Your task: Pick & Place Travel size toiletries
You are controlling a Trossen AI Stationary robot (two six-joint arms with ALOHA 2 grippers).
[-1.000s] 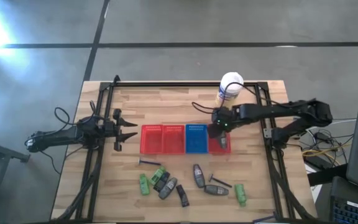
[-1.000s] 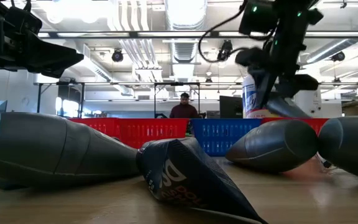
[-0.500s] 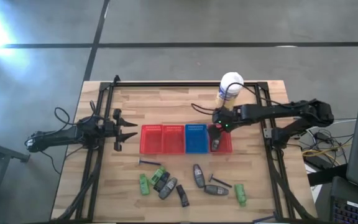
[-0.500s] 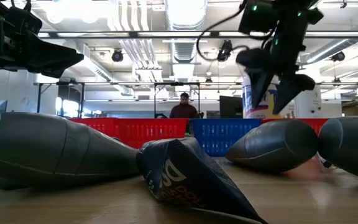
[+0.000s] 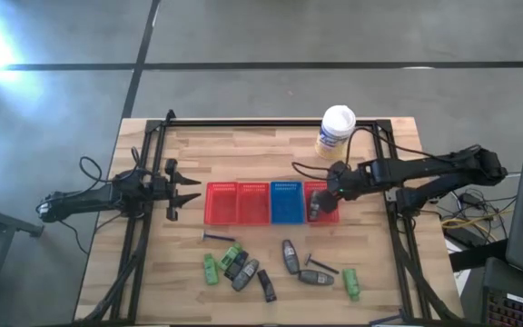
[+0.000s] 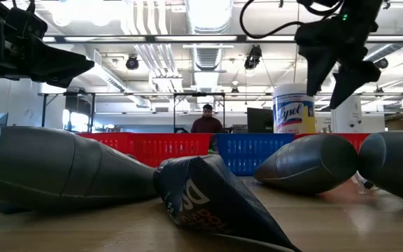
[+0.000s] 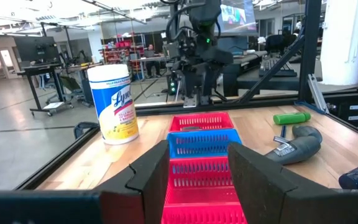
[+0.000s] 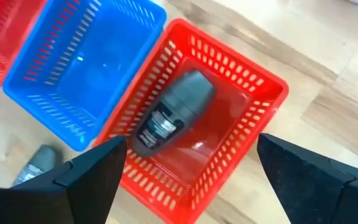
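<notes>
Right fingers (image 8: 188,171) wide apart, empty, above red mesh basket (image 8: 260,134); smooth grey oval tube (image 8: 173,112) inside. Left fingers (image 7: 197,177) part open, empty.

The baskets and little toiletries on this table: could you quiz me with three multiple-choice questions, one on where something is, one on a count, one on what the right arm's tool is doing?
1. Where does the dark grey tube just dealt with lie?
A. in the blue basket
B. in the red basket at the right end of the row
C. beside the white tub

2. How many baskets stand in the row?
A. two
B. six
C. four

3. How is the right tool now?
A. open and empty, above the basket
B. shut on a green bottle
C. resting flat on the table

Answers:
1 B: the right wrist view shows the tube inside the red basket next to the blue basket.
2 C: the high view shows two red, one blue, one red.
3 A: its fingers stand wide apart with nothing between them.
</notes>
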